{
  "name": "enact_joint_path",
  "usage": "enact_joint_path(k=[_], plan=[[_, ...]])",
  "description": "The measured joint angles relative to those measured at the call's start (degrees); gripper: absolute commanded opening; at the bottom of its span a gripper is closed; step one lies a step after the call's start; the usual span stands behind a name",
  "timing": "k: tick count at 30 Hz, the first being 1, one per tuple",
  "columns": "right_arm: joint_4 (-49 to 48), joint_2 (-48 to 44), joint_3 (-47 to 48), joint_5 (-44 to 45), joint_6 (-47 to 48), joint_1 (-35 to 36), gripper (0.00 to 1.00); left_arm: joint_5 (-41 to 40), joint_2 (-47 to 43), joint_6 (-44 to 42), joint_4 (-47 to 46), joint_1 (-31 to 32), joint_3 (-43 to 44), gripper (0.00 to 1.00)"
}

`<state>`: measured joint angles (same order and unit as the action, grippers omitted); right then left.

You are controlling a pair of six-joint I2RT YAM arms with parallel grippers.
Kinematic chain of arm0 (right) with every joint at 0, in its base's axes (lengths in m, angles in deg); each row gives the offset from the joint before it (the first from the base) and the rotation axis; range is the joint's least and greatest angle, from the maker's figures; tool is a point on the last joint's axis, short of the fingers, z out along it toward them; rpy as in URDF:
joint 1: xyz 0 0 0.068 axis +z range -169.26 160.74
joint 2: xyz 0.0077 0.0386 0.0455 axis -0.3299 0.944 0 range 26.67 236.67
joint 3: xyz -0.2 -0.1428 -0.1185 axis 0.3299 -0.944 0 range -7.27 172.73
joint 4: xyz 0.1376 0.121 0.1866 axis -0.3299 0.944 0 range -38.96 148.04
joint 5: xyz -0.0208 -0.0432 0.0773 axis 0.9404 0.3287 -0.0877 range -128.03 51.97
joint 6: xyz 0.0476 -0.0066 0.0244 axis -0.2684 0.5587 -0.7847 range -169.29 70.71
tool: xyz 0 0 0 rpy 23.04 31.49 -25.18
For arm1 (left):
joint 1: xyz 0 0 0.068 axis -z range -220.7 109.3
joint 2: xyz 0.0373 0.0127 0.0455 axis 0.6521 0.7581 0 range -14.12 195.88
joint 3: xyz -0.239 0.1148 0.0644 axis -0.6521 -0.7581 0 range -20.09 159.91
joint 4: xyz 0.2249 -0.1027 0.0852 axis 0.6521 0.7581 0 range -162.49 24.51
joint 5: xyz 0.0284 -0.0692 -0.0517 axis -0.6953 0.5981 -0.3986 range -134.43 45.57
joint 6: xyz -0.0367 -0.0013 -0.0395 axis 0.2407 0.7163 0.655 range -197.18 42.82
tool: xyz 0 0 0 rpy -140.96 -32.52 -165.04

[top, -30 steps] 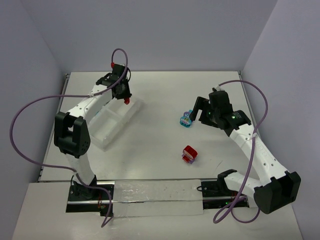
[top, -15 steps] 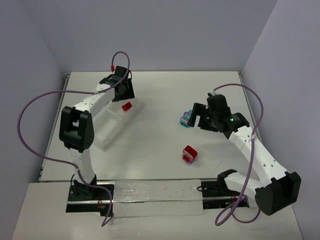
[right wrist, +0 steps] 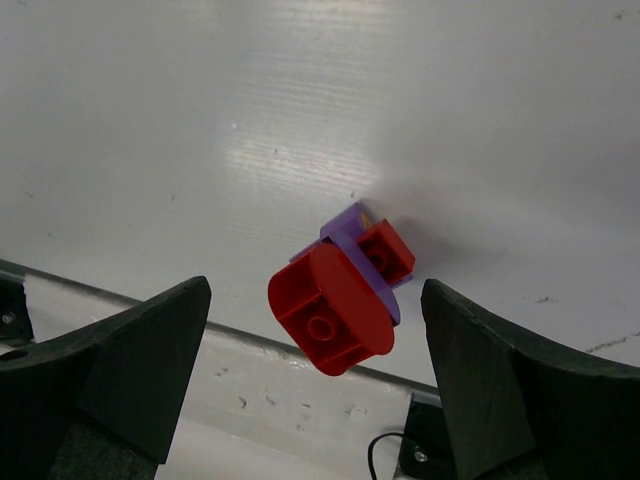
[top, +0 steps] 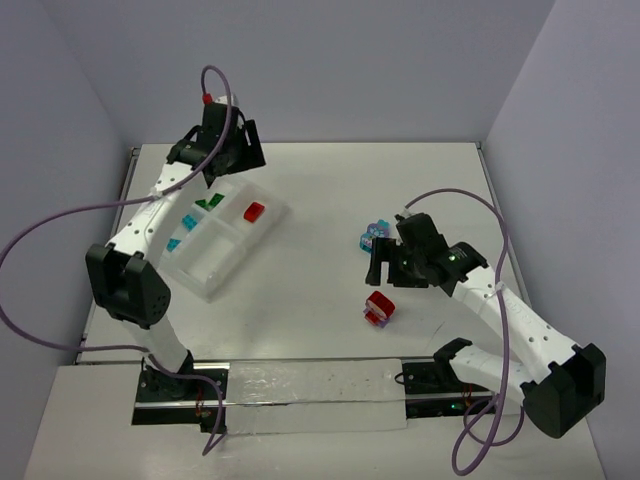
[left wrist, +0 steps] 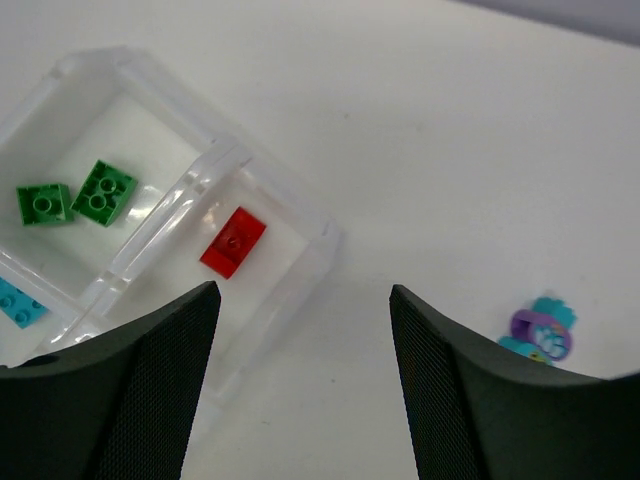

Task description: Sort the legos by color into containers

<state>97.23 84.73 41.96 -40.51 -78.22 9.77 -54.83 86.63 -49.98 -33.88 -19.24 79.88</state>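
Note:
The white translucent tray (top: 205, 262) lies at the left, and its containers hold legos. A red brick (top: 253, 211) (left wrist: 233, 241) lies alone in one compartment. Two green bricks (left wrist: 104, 192) share the compartment beside it, and a teal brick (left wrist: 20, 303) sits in another. My left gripper (top: 236, 155) (left wrist: 305, 300) hangs open and empty above the tray's far end. A red and purple cluster (top: 379, 308) (right wrist: 340, 295) rests on the table. My right gripper (top: 383, 268) (right wrist: 315, 288) is open above it, one finger on each side. A teal and purple cluster (top: 374, 236) (left wrist: 540, 333) lies behind that gripper.
The table's side walls rise at left and right. A metal rail (top: 300, 385) with both arm bases runs along the near edge. Purple cables (top: 60, 220) loop off each arm.
My left gripper opened and let the red brick drop into the tray, then rose and drew back. My right gripper moved from the teal cluster toward the red and purple cluster.

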Motion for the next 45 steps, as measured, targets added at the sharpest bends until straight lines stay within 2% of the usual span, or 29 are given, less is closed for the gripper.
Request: enact_joint_path(k=[5, 13, 19, 24, 30, 31, 32, 35, 39, 42, 45], plan=[[0.16, 0.51, -1.42, 0.14, -0.43, 2.75, 0.92, 2.65, -4.17, -0.02, -0.08, 0.75, 2.25, 0.76], [0.33, 2.53, -2.97, 0.42, -0.87, 7.04, 0.85, 4.70, -3.84, -0.02, 0.44, 1.08, 2.48, 0.76], [1.47, 5.73, -2.95, 2.86, -1.46, 10.21, 0.73, 5.22, -3.21, -0.02, 0.62, 1.10, 2.48, 0.76], [3.74, 8.35, -2.91, 6.69, -2.12, 12.46, 0.51, 5.43, -3.17, 0.00, 0.66, 1.10, 2.35, 0.76], [5.78, 8.72, -2.29, 9.83, -3.33, 13.20, 0.16, 6.01, -3.17, -0.02, 0.66, 1.10, 1.42, 0.76], [5.90, 8.72, -2.21, 10.16, -3.43, 13.20, 0.06, 6.10, -3.17, 0.00, 0.68, 1.10, 1.32, 0.76], [6.21, 8.74, -1.92, 10.46, -3.50, 13.20, 0.00, 6.23, -3.17, 0.00, 0.66, 1.10, 1.21, 0.76], [7.39, 8.82, 0.67, 10.78, -3.65, 13.22, 0.00, 7.13, -3.17, -0.02, 0.66, 1.10, 0.90, 0.76], [8.07, 10.23, 9.19, 10.65, -3.42, 13.19, 0.00, 10.60, -3.36, -0.48, -0.05, 1.08, -1.25, 0.74], [5.48, 11.59, 15.95, 9.57, -3.12, 12.65, 0.00, 14.36, -3.94, -0.85, -0.37, 1.10, -4.86, 0.72], [1.88, 12.29, 18.80, 6.47, -3.22, 11.14, 0.00, 18.63, -5.73, -0.40, -0.80, 1.10, -9.35, 0.72]])
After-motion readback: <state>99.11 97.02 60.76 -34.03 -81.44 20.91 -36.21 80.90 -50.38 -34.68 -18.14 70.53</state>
